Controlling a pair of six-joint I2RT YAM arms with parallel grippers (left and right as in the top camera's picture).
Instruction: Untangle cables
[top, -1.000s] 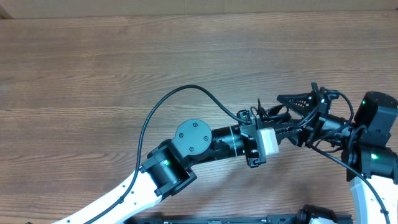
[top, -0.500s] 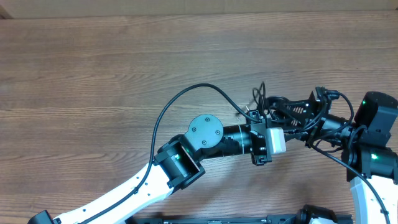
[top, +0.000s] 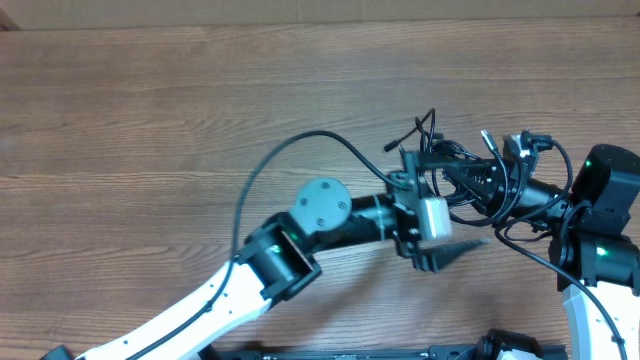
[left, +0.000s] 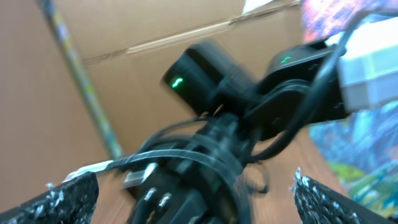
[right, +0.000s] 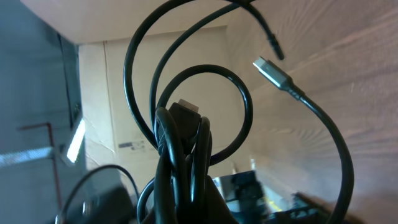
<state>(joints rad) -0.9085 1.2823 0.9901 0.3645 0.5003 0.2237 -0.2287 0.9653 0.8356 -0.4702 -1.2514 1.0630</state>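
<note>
Brown wood-grain table (top: 150, 120), grain running side to side (a paler strip (top: 300, 10) borders its far edge); cables (right: 180, 149) bunch over its right part, contact unclear.

Colours, read outward from the cables (right: 184, 155): you see glossy black cords, one tipped with a silver plug (right: 271, 71) beside them. Beneath them the table (top: 150, 100) is mid-brown with long, streaked wood grain. Next to them the left arm (top: 200, 310) is white with black joints and carries a pale grey block (top: 434, 217). Behind them the right arm (top: 610, 185) is black and white, dotted with green lights (top: 589, 162).
</note>
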